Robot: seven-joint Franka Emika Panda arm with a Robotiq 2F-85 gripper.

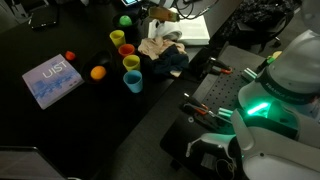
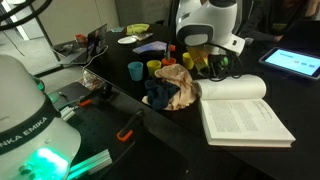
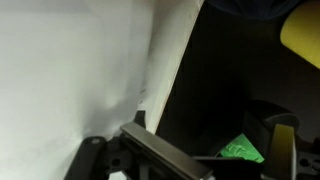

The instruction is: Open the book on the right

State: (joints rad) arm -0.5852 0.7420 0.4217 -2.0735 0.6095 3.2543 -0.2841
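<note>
The book [image 2: 245, 112] lies open on the dark table, white printed pages up; its cover is hidden. It also shows in an exterior view [image 1: 192, 30] and fills the left of the wrist view [image 3: 70, 70] as a white page. My gripper [image 2: 214, 62] hangs low just beyond the book's far left corner, next to the cups, and shows at the top of an exterior view [image 1: 163, 14]. In the wrist view the gripper [image 3: 190, 150] looks open, with a green object in a black bowl between the fingers, and the page edge is right beside one finger.
A crumpled cloth [image 2: 172, 90] lies beside the book. Several coloured cups [image 1: 128, 62] and an orange ball [image 1: 98, 72] stand nearby. The larger blue-lavender book [image 1: 52, 80] lies apart from them. A yellow cup [image 3: 303, 35] is close to the gripper.
</note>
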